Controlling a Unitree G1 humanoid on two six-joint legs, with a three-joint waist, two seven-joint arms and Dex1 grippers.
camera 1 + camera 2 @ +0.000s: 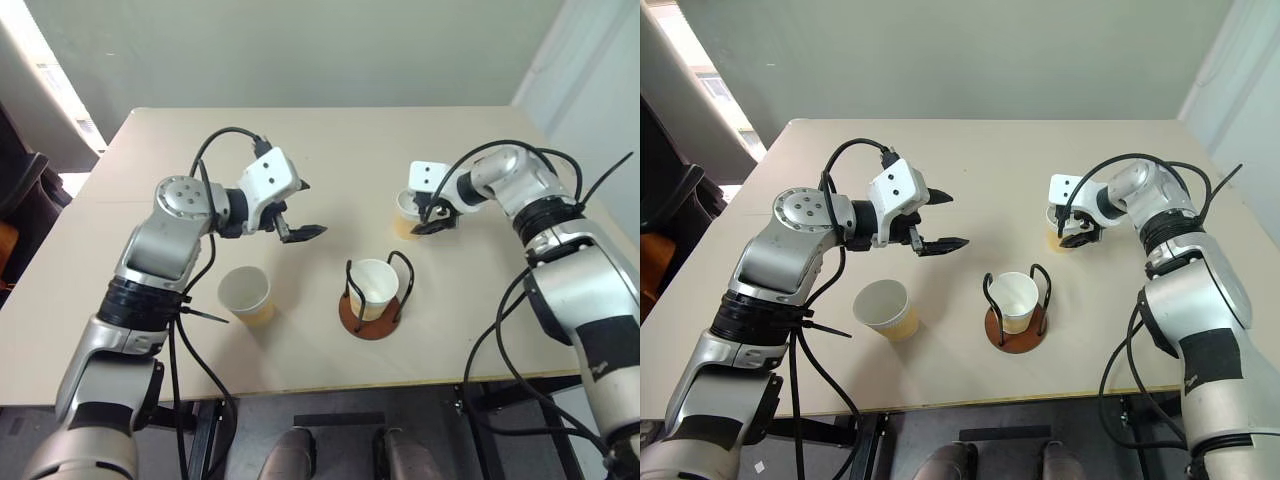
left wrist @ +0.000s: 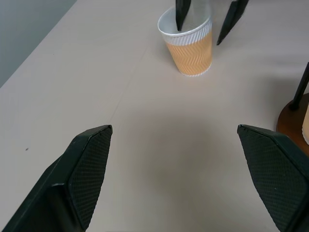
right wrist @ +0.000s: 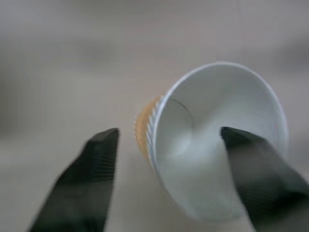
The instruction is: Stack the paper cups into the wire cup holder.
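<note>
From the head, the right claw (image 1: 432, 222) straddles the rim of an upright cup (image 1: 408, 213) toward the table's (image 1: 330, 135) right edge, one finger inside, one outside, not yet clamped. A second cup (image 1: 375, 287) sits in the single wire holder (image 1: 372, 318) near the front edge; a third (image 1: 247, 295) stands left. The left claw (image 1: 940, 220) hangs wide open, empty. Its wrist shows the far cup (image 2: 187, 44) straight ahead.

Three paper cups, white inside, tan outside, all upright. One cup (image 1: 375, 288) is seated in the wire holder (image 1: 372, 318), between its black arches. A second cup (image 1: 247, 294) is stood left of the holder; a third cup (image 1: 408, 213) is stood behind-right.
</note>
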